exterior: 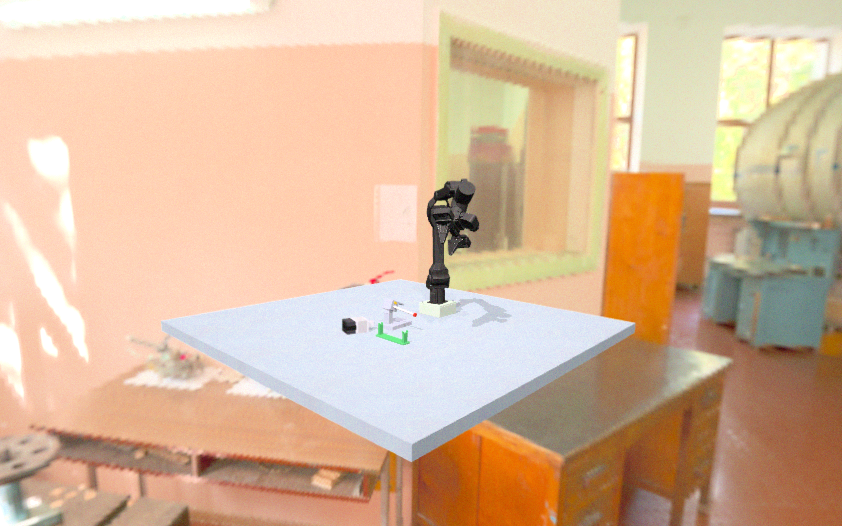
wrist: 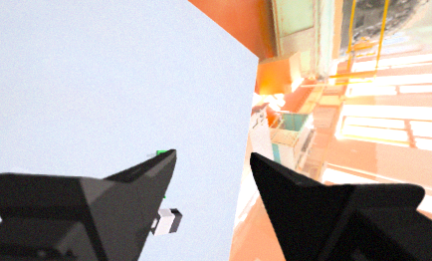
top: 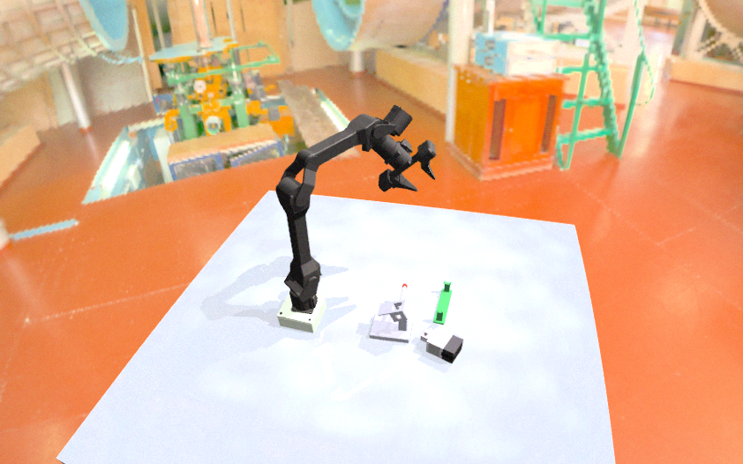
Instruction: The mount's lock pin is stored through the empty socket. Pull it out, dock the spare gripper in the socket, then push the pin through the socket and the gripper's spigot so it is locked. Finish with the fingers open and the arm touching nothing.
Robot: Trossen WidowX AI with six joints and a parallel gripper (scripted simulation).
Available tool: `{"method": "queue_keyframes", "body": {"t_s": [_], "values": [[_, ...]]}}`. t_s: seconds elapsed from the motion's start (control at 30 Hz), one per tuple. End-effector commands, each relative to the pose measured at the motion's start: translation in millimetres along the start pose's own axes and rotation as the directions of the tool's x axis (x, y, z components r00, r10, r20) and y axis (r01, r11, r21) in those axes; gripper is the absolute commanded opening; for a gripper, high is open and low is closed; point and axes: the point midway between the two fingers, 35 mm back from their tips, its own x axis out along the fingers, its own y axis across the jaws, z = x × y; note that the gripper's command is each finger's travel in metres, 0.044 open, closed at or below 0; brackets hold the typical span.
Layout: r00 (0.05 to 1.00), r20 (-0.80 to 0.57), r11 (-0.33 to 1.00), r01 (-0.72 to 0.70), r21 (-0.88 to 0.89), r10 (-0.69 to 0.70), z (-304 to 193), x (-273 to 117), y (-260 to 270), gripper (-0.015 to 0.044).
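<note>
Tool open, high above pale tabletop, well inside open air.
</note>
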Motion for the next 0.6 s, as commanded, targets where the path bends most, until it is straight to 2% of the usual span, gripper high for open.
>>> {"method": "queue_keyframes", "body": {"t_s": [0.0,0.17,0.3,0.4,0.57], "values": [[0.974,-0.111,0.980,-0.199,-0.026,0.195,-61,36,23,0.0300],[0.888,-0.174,0.903,-0.430,0.018,0.426,-129,58,58,0.0300],[0.793,-0.162,0.809,-0.582,0.083,0.587,-173,61,88,0.0300],[0.755,-0.143,0.768,-0.630,0.110,0.640,-187,60,100,0.0300],[0.751,-0.141,0.764,-0.635,0.113,0.645,-188,60,101,0.0300]]}}
